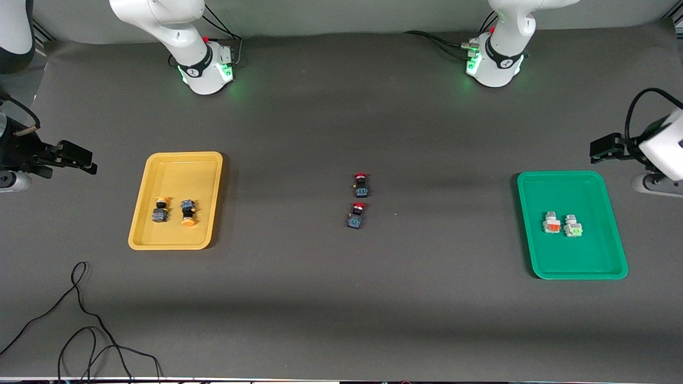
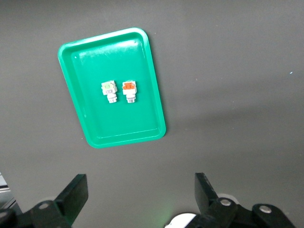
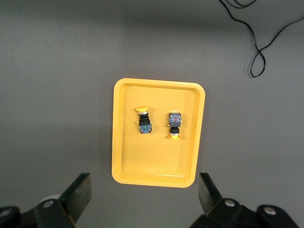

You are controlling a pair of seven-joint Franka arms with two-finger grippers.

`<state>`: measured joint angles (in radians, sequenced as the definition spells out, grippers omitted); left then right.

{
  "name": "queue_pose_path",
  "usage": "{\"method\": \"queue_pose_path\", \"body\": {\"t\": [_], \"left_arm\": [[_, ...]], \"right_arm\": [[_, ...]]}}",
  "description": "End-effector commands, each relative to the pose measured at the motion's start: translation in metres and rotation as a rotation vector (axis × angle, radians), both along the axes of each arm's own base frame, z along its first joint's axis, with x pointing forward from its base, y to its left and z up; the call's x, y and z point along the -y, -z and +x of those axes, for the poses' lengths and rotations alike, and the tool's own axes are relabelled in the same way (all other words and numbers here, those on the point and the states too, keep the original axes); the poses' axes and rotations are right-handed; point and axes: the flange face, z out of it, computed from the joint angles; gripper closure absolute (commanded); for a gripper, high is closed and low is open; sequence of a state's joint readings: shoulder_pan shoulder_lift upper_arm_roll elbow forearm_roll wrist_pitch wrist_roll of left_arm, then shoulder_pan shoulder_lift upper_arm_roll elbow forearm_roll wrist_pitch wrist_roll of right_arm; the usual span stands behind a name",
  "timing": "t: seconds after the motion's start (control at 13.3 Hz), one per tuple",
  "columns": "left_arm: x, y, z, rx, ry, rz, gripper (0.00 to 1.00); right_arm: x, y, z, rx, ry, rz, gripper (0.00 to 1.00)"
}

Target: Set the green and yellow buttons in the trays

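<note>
Though cropped, both tools (image 2: 137, 199) (image 3: 145, 197) agape, empty.

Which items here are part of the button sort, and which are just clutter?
Job:
yellow tray with two yellow-capped buttons
green tray with green-faced button and orange-faced button
left gripper and right gripper, both open, off to the sides

Lying about:
two red-capped switches mid-table
loose black cable

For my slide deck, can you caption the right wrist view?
Open right hand above the yellow tray holding two yellow-capped buttons.
</note>
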<state>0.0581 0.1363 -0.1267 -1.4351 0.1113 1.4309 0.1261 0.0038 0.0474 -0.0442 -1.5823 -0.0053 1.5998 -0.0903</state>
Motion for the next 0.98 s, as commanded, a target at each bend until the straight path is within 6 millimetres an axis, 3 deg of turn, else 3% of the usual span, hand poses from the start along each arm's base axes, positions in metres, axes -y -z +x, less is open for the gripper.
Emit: {"method": "queue_pose_path", "body": {"t": [0.0, 0.3, 0.9], "left_arm": [[0.009, 0.011, -0.032, 0.053, -0.009, 0.002, 0.00], [0.008, 0.024, -0.026, 0.037, -0.019, -0.012, 0.00], [0.002, 0.024, -0.026, 0.028, -0.025, -0.017, 0.00]], "right_arm": [[-0.001, -0.005, 0.002, 0.005, 0.004, -0.003, 0.00], [-0.001, -0.005, 0.002, 0.004, 0.004, -0.003, 0.00], [-0.002, -0.005, 0.002, 0.004, 0.002, -0.004, 0.00]]}}
